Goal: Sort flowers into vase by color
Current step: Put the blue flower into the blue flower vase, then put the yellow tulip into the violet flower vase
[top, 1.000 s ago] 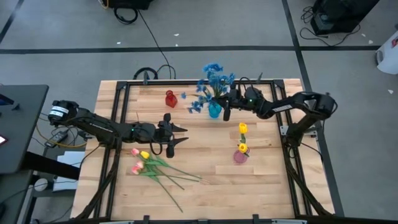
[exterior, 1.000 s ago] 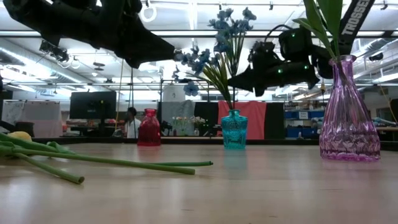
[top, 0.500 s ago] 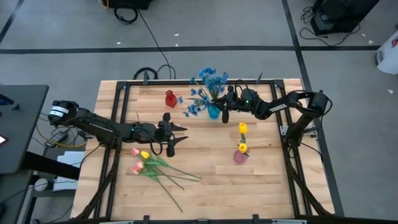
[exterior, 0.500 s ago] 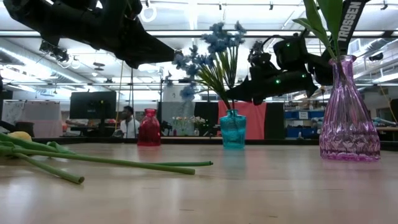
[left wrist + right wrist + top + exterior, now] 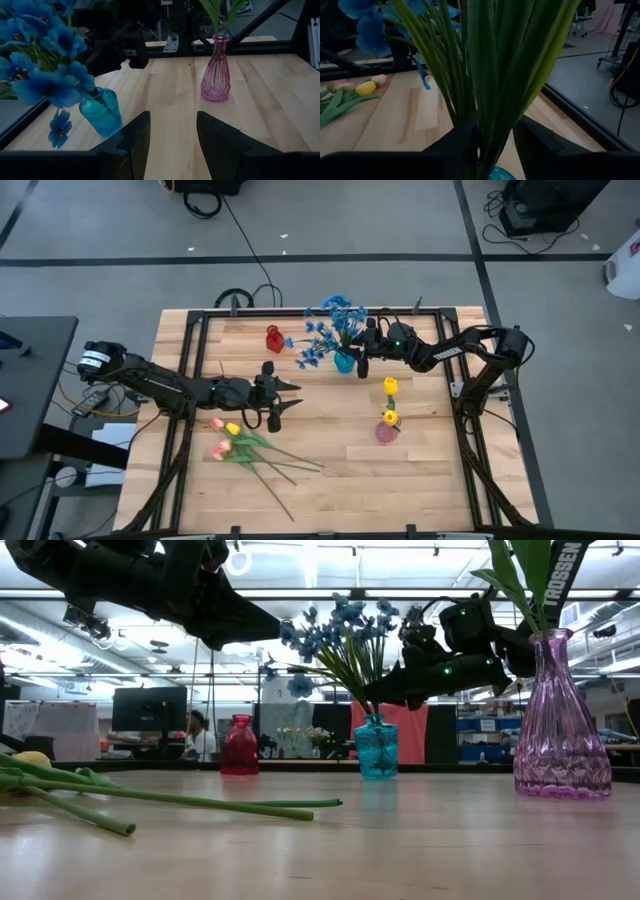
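Note:
The blue flowers [image 5: 328, 325] stand with their green stems in the blue vase [image 5: 343, 361] near the far edge, leaning toward the table's left. My right gripper [image 5: 360, 352] reaches in from the right and is part open around these stems just above the vase mouth [image 5: 496, 175]. Two yellow tulips [image 5: 389, 402] stand in the pink vase [image 5: 386, 431]. Loose pink and yellow tulips [image 5: 240, 442] lie flat on the table at near left. My left gripper [image 5: 285, 395] hovers open over the table's middle left, above those tulips, touching nothing. My right gripper has the bundle of green stems [image 5: 492, 100] of the blue flowers loose between its two parted fingers [image 5: 462, 147], just above the vase mouth. It comes in about level from the table's right, across the stems. The stem ends sit in the blue vase [image 5: 376, 747], and the spray tilts to the left.
An empty red vase [image 5: 274, 339] stands at far left of the blue one. The black frame rail [image 5: 300, 312] runs along the far edge. Bare wood lies at the near right [image 5: 420, 480]. A person [image 5: 195, 735] shows in the room beyond.
My right gripper has moved slightly down and opened partway, still around the stems. The blue spray has tipped over to the left and its blossoms now sit lower, while the stem ends stayed in the blue vase.

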Robot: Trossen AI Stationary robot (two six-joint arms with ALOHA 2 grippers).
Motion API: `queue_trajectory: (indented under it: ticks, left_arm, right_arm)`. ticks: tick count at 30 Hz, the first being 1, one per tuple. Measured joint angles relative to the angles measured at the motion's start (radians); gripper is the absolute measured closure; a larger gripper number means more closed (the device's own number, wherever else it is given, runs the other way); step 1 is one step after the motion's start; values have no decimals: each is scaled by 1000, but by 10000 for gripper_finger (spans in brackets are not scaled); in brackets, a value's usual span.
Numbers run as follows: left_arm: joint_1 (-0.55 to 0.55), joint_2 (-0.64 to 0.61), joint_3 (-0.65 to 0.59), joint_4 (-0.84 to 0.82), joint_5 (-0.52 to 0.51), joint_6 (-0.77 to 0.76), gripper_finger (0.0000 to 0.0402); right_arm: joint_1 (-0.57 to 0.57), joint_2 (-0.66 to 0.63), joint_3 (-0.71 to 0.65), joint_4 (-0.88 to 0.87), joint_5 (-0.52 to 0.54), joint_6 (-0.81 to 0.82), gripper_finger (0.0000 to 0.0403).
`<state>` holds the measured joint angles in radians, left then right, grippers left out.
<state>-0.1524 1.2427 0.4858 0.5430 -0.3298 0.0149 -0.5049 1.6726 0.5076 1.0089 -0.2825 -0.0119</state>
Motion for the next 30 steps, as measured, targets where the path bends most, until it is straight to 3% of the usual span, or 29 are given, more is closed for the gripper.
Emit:
queue_trajectory:
  ticks: [10,14,25,30]
  left_arm:
    - [0,0,0,-24,-3,0,234]
    - [0,0,0,-25,-3,1,234]
    - [0,0,0,-38,-3,1,234]
    - [0,-6,0,-39,-3,1,234]
  right_arm:
    - [24,-3,1,-42,-8,-36,329]
    - [31,-9,-3,-64,-26,-62,333]
    - [21,-123,-3,-159,-25,-37,245]
    - [3,-198,-2,-294,-22,-16,218]
